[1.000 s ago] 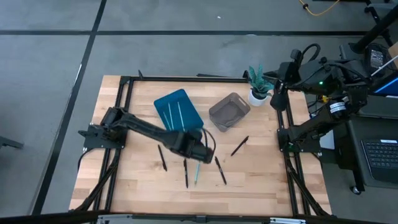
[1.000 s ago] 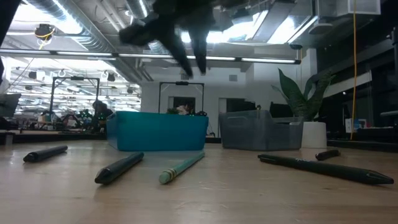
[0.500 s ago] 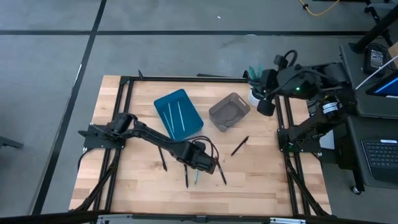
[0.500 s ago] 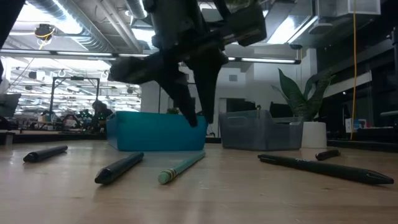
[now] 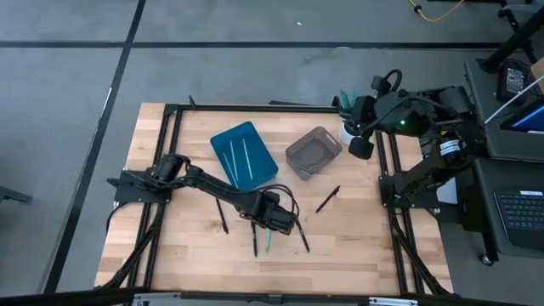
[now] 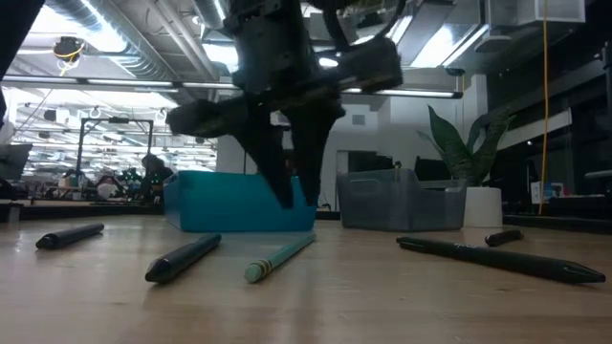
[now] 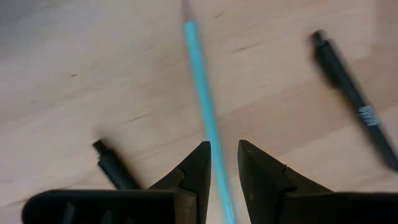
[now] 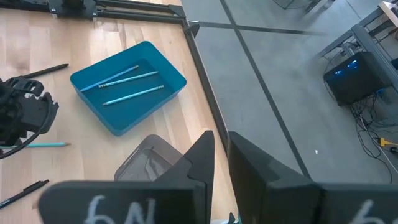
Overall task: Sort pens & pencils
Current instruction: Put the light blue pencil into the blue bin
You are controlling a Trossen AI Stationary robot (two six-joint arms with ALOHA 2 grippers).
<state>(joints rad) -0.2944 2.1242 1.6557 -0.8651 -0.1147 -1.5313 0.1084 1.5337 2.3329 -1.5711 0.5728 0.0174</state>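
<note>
Left end effector low over the worktop, fingers slightly parted astride a light blue pencil, touching nothing. Black pens scattered around it on the wood, one farther right. Three light blue pencils inside the blue tray; grey bin beside it. Right end effector raised by the plant, nearly closed, holding nothing.

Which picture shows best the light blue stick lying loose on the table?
The left wrist view: the slim light blue writing stick runs long and close between the left gripper's open fingers. The high view shows it tiny, the low view end-on, the right wrist view partly hidden.
</note>
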